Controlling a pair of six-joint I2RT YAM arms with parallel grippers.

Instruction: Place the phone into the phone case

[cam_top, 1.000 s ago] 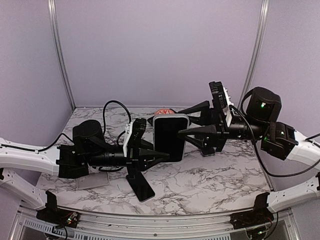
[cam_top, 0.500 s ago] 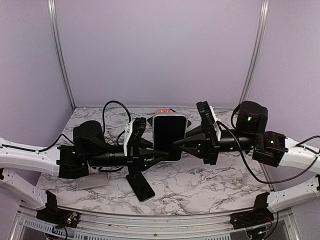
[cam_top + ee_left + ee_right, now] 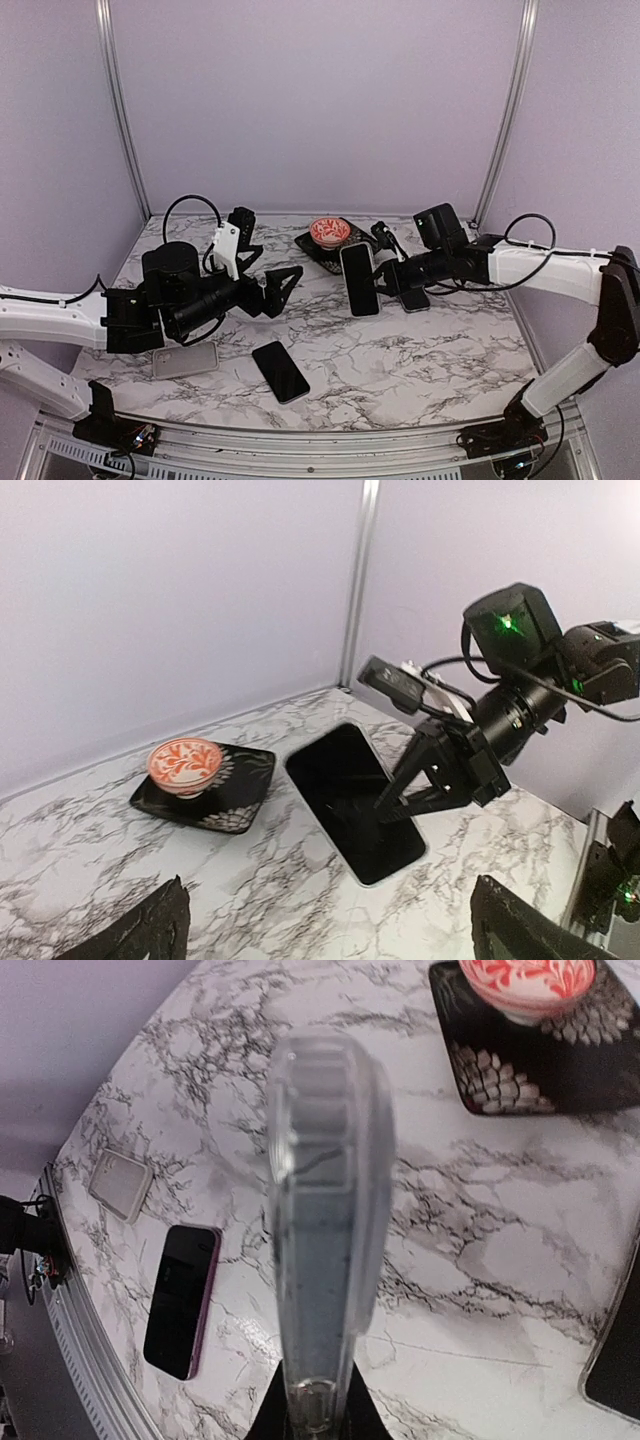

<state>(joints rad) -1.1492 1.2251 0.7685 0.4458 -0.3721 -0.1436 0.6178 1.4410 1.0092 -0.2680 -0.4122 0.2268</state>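
- The phone [image 3: 355,800] appears to sit already inside the clear case [image 3: 325,1190]. The left wrist view shows a pale rim around the black screen. The right wrist view shows the see-through shell edge-on with the dark body inside it.
- The right gripper [image 3: 378,280] has its fingers pressed together on one long edge of the cased phone. It holds the phone tilted over the table [image 3: 420,360], just in front of the dark plate [image 3: 205,795] and the red-patterned bowl [image 3: 185,765].
- I cannot tell whether the phone's lower end touches the marble.
- The left gripper [image 3: 280,287] is spread wide and holds nothing. It points at the phone but is well apart from it.
- The fitting step looks done or very nearly done, and only the right arm carries the phone.
- The next move is probably to lower the phone onto a bare patch of marble and let it go. These views do not confirm that all four corners are seated.
- The set-down has to avoid three things:
  - the plate behind the phone;
  - another phone [image 3: 413,298] lying just beside the right gripper;
  - a third phone [image 3: 280,371] nearer the front edge.
- A spare clear case [image 3: 120,1185] lies at the left, well away.
- The grip is on one thin edge only, so the phone could pivot or slip if it is lowered fast.
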